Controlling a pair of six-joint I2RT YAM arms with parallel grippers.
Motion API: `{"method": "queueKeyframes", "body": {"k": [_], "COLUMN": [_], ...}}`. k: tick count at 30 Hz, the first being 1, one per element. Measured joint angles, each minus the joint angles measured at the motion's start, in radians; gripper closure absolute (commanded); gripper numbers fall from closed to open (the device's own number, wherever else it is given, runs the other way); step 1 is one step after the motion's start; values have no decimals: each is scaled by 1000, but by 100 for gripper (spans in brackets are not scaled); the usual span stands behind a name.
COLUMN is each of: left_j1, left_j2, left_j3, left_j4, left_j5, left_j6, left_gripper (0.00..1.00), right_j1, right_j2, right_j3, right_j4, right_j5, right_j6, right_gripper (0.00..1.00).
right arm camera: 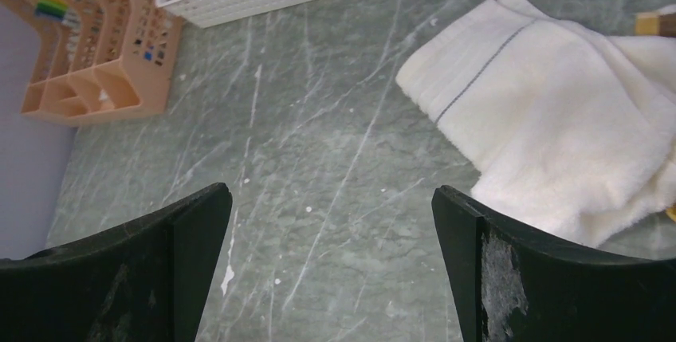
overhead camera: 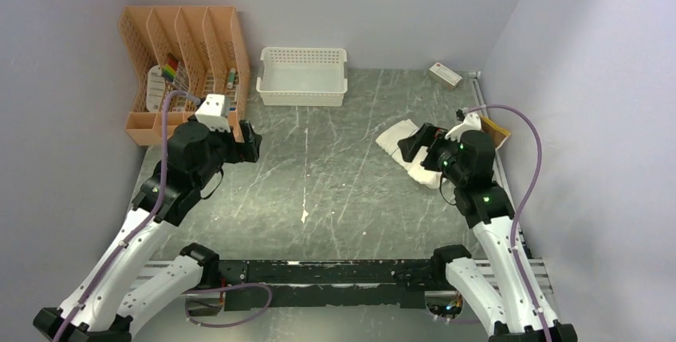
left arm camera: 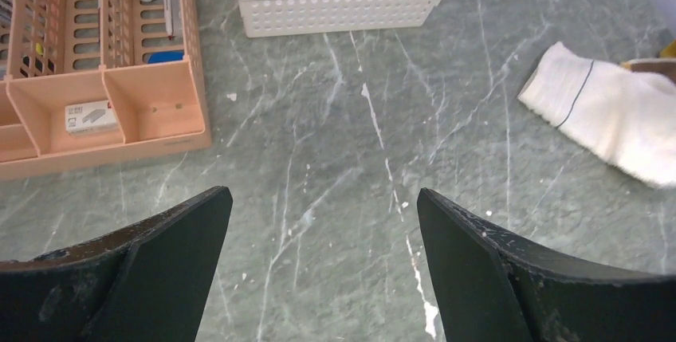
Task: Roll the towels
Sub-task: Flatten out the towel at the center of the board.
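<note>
Nearest the bases, both arms reach forward over the grey-green veined desk [overhead camera: 335, 190]. The left fingers [left arm camera: 159, 262] are spread wide with only bare desk between them. The right fingers [right arm camera: 143, 270] are spread just as wide and pinch nothing.

The white towel [right arm camera: 550, 119] lies on the right half of the desk, just ahead and to the right of the right fingers. It is thick, soft and cream-white, and it is loosely folded and rumpled rather than rolled. A thin dark stripe crosses it near its squared-off left end. Its right part bunches into uneven folds. From the left wrist it shows far off to the right, cut by the picture's edge.

From above, the right arm's wrist covers the middle of the white towel, leaving its left end and near edge visible. The mustard towel [overhead camera: 495, 128] shows only as a yellow-brown sliver behind that arm, by the right wall. Whether it lies under or beside the white towel cannot be told, and its pattern is too small to read.

Farther back, a white lattice basket [overhead camera: 303, 87] stands at the rear centre. A peach slotted organiser [overhead camera: 183, 47] fills the far left corner, its contents hard to make out. A small box [overhead camera: 445, 76] sits far right.
</note>
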Motion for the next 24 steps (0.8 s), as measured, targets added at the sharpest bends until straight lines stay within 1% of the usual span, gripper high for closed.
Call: {"method": "queueKeyframes", "body": {"k": [3, 7, 9, 11, 14, 16, 20, 23, 24], "left_j1": [0, 0, 0, 1, 6, 14, 47, 61, 66], "left_j2": [-16, -39, -48, -55, -61, -63, -48, -29, -26], "left_j3": [-23, -34, -45, -56, -64, -66, -67, -68, -68], "left_j4": [-9, -6, -8, -8, -9, -9, -8, -8, -8], "left_j5": [1, 12, 23, 32, 51, 75, 140, 181, 191], "left_j6": [21, 33, 35, 37, 38, 37, 29, 24, 23], "left_gripper": [1, 1, 1, 1, 1, 1, 1, 1, 1], "right_j1": [0, 0, 0, -1, -6, -15, -53, -65, -65], "right_j2": [21, -14, -5, 92, 304, 430, 630, 728, 757], "right_j3": [12, 13, 33, 104, 177, 180, 191, 197, 199], "right_j4": [-7, 2, -9, -25, 16, 30, 47, 64, 73], "right_j5": [52, 106, 151, 194, 226, 233, 236, 233, 232], "right_j6": [2, -31, -48, -68, -100, -111, -113, -112, -113], "right_gripper": [0, 0, 0, 0, 0, 2, 4, 5, 8]}}
